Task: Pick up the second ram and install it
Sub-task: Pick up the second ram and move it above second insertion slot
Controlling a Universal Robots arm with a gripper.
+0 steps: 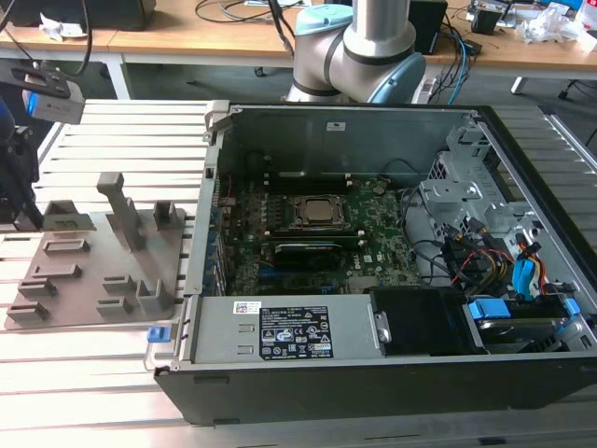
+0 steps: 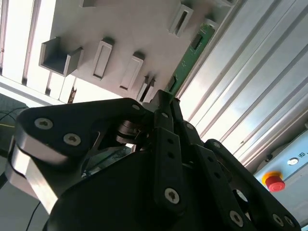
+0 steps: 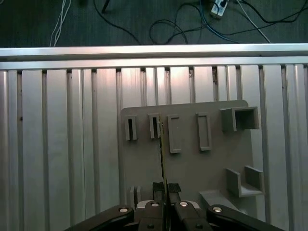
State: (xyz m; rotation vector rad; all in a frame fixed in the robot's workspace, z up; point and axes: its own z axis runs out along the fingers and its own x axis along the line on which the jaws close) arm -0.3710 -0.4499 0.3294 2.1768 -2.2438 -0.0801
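The second ram [image 2: 190, 54] is a slim green stick with dark chips, and my gripper [image 2: 166, 100] is shut on it. It juts out past the black fingertips [image 2: 162, 111] over the grey fixture plate [image 2: 130, 29]. In the first wrist view the ram [image 3: 162, 154] shows edge-on as a thin line running from my gripper [image 3: 163, 187] toward a slot [image 3: 155, 126] in the plate [image 3: 192, 163]. In the exterior view the plate [image 1: 84, 280] lies left of the open computer case [image 1: 373, 243], and the arm's end [image 1: 19, 177] hangs at its far-left side.
Inside the case the green motherboard [image 1: 373, 233] carries the processor socket [image 1: 317, 213], with cables and drive bays [image 1: 504, 252] at the exterior view's right. Raised blocks [image 1: 117, 201] stand on the fixture plate. A ribbed aluminium table [image 1: 103, 355] carries everything. A red button [image 2: 274, 182] sits nearby.
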